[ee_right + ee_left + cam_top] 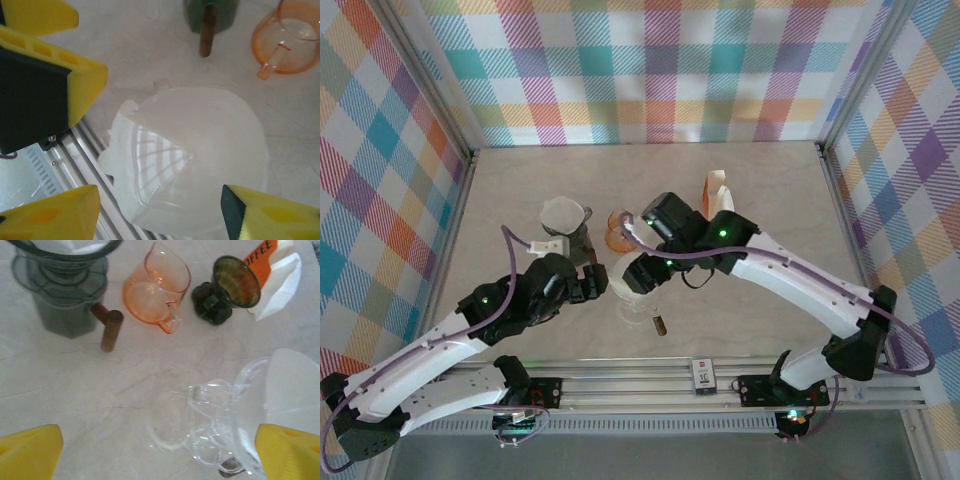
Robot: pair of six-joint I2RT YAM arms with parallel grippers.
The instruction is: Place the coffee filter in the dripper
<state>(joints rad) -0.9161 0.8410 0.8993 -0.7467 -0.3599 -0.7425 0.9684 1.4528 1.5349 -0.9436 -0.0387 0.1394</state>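
Note:
A clear glass dripper [642,290] stands near the table's front, and a white paper coffee filter [200,150] lies opened inside it. The dripper's ribs [160,157] show through the paper. My right gripper [160,215] hovers just above the filter, open, with one yellow finger on each side of it. My left gripper [157,452] is open and empty, just left of the dripper [245,415]. The filter [295,387] rises from the bowl at its right finger. From above, the left gripper [592,283] and right gripper [638,272] flank the dripper.
A dark grey dripper [60,290] with a brown handle and its own filter stands behind, next to an orange glass pitcher [155,290] and a dark green cone-shaped piece [232,285]. A filter pack [280,275] lies at the back right. The aluminium rail [650,380] runs along the front edge.

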